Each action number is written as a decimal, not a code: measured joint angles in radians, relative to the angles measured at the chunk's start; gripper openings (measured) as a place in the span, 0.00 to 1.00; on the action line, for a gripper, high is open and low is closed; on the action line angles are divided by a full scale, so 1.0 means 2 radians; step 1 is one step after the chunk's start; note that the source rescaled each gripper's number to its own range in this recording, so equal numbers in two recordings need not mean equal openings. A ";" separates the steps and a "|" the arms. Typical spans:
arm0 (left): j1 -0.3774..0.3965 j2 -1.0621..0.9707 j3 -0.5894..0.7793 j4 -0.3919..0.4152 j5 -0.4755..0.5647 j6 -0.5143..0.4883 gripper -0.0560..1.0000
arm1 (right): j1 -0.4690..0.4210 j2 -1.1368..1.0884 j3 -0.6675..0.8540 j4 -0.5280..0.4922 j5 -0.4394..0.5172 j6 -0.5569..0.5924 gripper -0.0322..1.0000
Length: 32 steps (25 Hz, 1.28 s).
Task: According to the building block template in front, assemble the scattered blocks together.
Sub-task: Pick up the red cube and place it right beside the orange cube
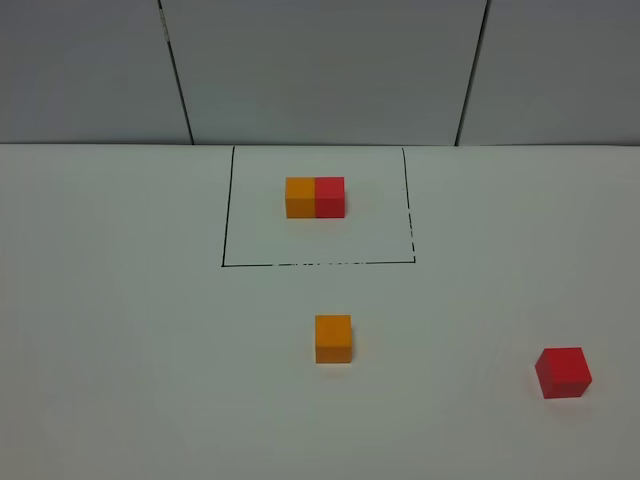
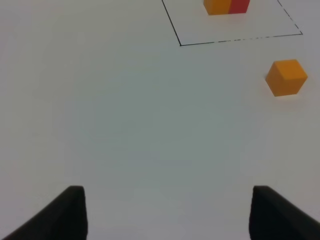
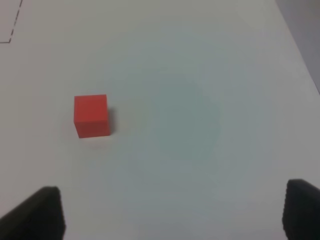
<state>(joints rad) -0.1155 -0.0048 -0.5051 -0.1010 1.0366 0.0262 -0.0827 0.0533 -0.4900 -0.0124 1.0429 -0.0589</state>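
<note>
While the seemingly joined template [image 1: 315,197] sits framed, blocks [image 1: 333,338] lie outside.

Soft even light, table [image 1: 120,350] bright; faint shadow beside red cube [image 3: 91,115] (wrist views slightly hazy).

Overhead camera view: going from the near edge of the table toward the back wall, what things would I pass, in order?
red cube → orange cube → black rectangle's near line → joined orange-red template pair
</note>
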 joint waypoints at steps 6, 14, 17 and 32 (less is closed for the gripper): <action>0.029 0.000 0.000 0.000 0.000 0.000 0.56 | 0.000 0.000 0.000 0.000 0.000 0.000 0.76; 0.036 0.000 0.000 0.019 0.000 -0.024 0.56 | 0.000 0.000 0.000 0.000 0.000 0.000 0.76; 0.036 0.000 0.000 0.021 0.000 -0.026 0.56 | 0.000 0.000 0.000 0.000 0.000 0.000 0.76; 0.036 0.000 0.000 0.020 0.000 -0.029 0.56 | 0.000 0.000 0.000 0.000 0.000 0.000 0.76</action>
<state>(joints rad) -0.0425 -0.0048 -0.5043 -0.0607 1.0363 -0.0314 -0.0827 0.0533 -0.4900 -0.0124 1.0429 -0.0589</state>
